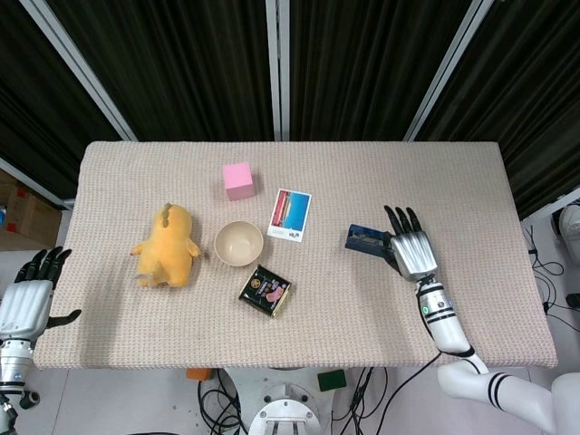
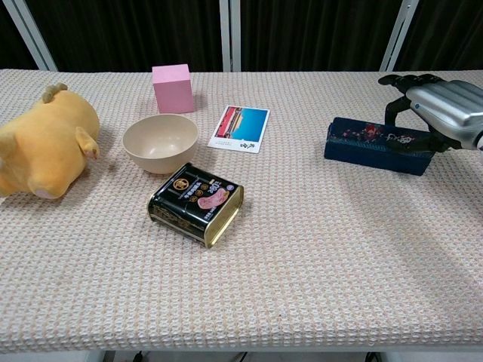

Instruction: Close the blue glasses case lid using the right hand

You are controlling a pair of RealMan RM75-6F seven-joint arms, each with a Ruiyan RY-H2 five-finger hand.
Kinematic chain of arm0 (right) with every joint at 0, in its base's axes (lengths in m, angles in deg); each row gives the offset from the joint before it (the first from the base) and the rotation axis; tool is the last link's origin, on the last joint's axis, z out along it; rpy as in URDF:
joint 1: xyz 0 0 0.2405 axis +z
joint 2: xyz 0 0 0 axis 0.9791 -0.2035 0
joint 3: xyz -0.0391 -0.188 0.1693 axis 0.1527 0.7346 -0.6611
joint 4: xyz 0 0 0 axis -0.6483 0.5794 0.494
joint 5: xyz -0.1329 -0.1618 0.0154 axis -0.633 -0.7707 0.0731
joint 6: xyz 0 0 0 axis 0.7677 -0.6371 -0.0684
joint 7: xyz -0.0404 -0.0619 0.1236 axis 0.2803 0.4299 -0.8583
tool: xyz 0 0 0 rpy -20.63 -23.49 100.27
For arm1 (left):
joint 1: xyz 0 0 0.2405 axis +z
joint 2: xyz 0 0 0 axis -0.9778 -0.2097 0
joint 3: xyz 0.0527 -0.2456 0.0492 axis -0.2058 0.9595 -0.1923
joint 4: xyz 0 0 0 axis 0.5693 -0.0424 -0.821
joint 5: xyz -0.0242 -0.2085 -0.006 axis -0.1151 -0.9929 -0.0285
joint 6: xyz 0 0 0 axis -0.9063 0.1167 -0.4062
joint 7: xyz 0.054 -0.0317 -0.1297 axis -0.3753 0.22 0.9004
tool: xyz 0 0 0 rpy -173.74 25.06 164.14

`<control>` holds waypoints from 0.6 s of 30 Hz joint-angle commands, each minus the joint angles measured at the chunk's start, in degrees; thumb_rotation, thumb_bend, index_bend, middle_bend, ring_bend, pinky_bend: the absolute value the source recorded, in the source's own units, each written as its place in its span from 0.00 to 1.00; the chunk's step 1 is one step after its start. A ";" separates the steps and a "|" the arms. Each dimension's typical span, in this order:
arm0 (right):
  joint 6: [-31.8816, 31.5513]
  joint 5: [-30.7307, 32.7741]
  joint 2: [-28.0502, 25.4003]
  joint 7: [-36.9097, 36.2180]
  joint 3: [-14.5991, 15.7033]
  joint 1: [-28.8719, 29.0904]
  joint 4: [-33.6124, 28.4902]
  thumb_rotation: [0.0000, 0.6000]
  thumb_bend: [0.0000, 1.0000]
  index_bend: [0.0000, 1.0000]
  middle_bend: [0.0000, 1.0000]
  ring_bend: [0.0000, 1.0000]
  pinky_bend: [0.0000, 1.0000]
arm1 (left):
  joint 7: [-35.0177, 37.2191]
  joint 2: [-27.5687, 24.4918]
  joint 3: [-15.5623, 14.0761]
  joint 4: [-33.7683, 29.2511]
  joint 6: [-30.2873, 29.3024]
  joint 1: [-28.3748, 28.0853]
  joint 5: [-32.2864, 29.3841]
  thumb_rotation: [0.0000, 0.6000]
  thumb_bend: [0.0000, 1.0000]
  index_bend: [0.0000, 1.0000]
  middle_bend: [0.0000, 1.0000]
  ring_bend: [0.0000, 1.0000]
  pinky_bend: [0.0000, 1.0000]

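Observation:
The blue glasses case (image 1: 366, 240) (image 2: 373, 143) lies on the table's right half with its lid down on the base. My right hand (image 1: 412, 250) (image 2: 443, 111) is at the case's right end, fingers stretched out and spread toward the far edge; in the chest view a dark finger curls down onto the case's top right part. It grips the case between thumb and finger. Off the table's left front corner, my left hand (image 1: 24, 304) hangs with fingers apart, holding nothing.
A yellow plush toy (image 1: 167, 246), a beige bowl (image 1: 239, 243), a dark tin (image 1: 265, 290), a postcard (image 1: 290, 216) and a pink cube (image 1: 237, 179) occupy the left and middle of the woven tablecloth (image 1: 471, 190). Dark curtains hang behind.

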 commanded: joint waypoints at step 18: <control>-2.50 1.02 9.16 -4.15 -4.02 1.76 15.68 1.00 0.56 0.00 0.00 0.00 0.00 | 0.49 0.13 0.09 0.47 0.74 -0.23 -0.68 1.00 0.04 0.08 0.02 0.01 0.15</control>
